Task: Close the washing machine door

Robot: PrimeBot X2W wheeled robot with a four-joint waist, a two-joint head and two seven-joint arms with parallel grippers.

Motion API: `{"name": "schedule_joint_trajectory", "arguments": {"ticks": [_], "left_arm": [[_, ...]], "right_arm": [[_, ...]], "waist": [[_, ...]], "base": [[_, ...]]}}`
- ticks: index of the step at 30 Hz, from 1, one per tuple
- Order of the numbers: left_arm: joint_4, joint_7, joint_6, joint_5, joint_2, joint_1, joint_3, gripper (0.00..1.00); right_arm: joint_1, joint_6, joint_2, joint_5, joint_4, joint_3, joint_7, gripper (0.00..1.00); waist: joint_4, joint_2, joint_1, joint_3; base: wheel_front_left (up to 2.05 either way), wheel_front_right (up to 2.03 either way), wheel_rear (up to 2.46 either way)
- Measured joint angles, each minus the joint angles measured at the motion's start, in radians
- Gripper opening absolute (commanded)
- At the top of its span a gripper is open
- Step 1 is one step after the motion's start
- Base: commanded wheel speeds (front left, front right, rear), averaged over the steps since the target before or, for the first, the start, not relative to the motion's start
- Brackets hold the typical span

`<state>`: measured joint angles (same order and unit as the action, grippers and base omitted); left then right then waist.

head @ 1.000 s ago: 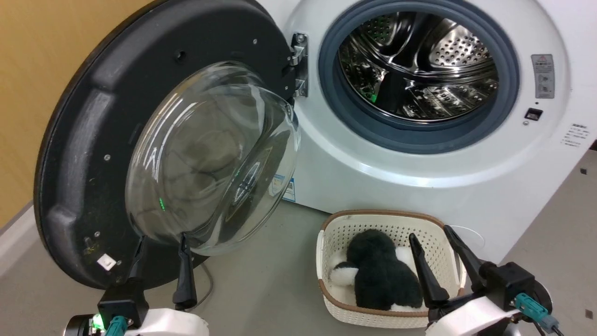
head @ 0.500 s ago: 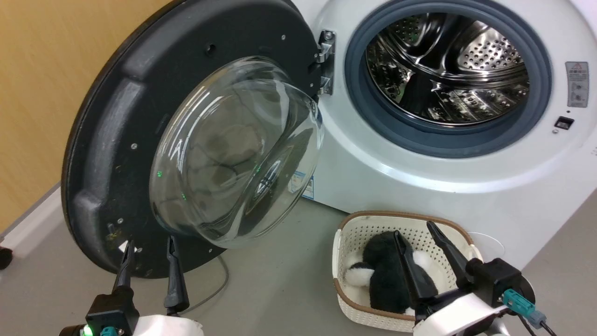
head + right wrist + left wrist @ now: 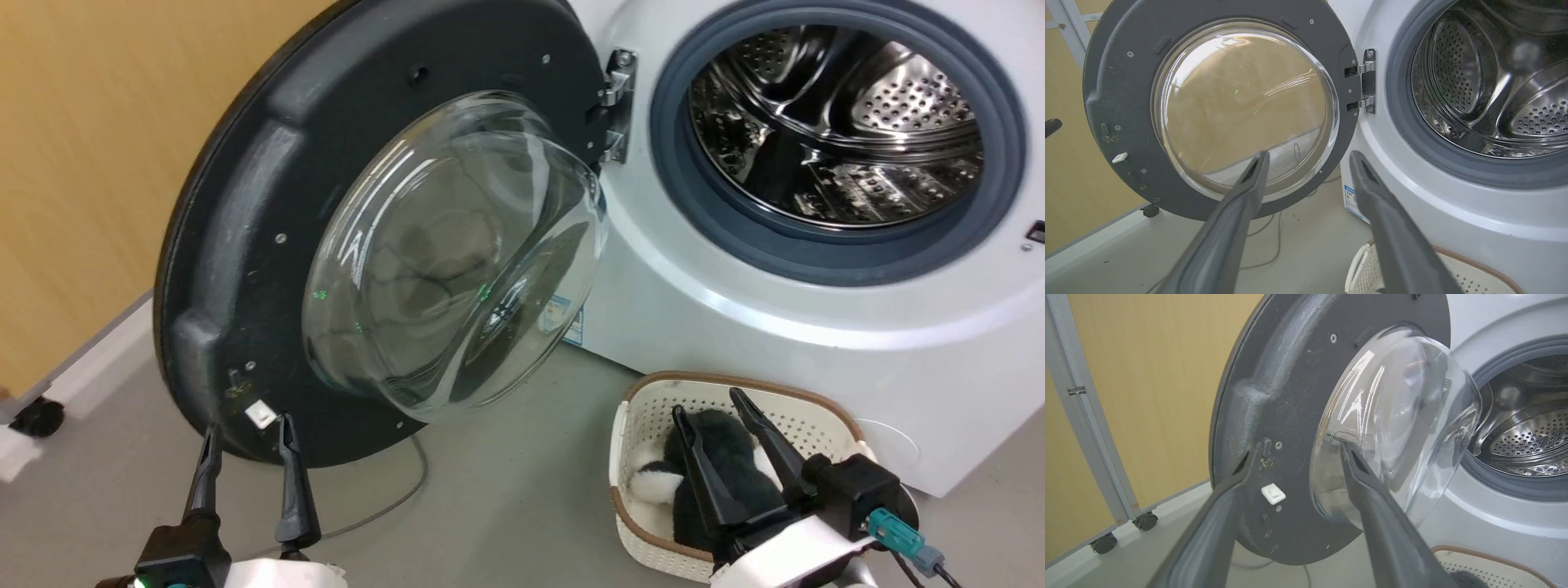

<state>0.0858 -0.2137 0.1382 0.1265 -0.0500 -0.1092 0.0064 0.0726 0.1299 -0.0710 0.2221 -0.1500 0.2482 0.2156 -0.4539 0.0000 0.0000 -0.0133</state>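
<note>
White washing machine (image 3: 775, 327), perforated steel drum (image 3: 841, 122) ringed in grey rubber; its washing machine door (image 3: 245, 245), matte black rim around a bulging clear glass bowl, hangs swung wide open at left. Left gripper (image 3: 245, 425) and right gripper (image 3: 706, 402) gape empty. Small blue label (image 3: 1352, 202): print unreadable.

Left gripper (image 3: 249, 423), right gripper (image 3: 704, 400), both agape

You have three views on the big white front-loading washing machine (image 3: 775, 343).
Your head camera looks down from above; both wrist cameras look from low and close, all sharing its round black-rimmed glass-bowled door (image 3: 237, 245).
</note>
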Motion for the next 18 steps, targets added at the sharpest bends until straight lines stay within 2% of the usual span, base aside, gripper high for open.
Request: {"name": "schedule_joint_trajectory", "arguments": {"ticks": [14, 15, 16, 18], "left_arm": [[0.009, -0.034, 0.009, 0.011, 0.000, -0.014, 0.004, 0.98], [0.009, -0.035, 0.010, 0.011, 0.000, -0.014, 0.004, 0.30], [0.010, -0.035, 0.009, 0.012, 0.000, -0.015, 0.003, 0.00], [0.017, -0.043, 0.006, 0.017, 0.000, -0.015, 0.003, 0.00]], "right_arm": [[0.009, 0.000, -0.001, 0.023, -0.010, 0.022, 0.034, 1.00], [0.009, 0.000, -0.001, 0.026, -0.011, 0.024, 0.035, 1.00], [0.009, 0.000, -0.001, 0.027, -0.012, 0.025, 0.037, 1.00], [0.010, 0.000, -0.001, 0.031, -0.013, 0.028, 0.039, 1.00]], "waist": [[-0.071, 0.0000, 0.0001, -0.009], [-0.076, 0.0000, 0.0000, -0.010], [-0.081, 0.0000, 0.0000, -0.011], [-0.086, 0.0000, 0.0000, -0.013]], "base": [[0.00, 0.00, 0.00], [0.00, 0.00, 0.00], [0.00, 0.00, 0.00], [0.00, 0.00, 0.00]]}}
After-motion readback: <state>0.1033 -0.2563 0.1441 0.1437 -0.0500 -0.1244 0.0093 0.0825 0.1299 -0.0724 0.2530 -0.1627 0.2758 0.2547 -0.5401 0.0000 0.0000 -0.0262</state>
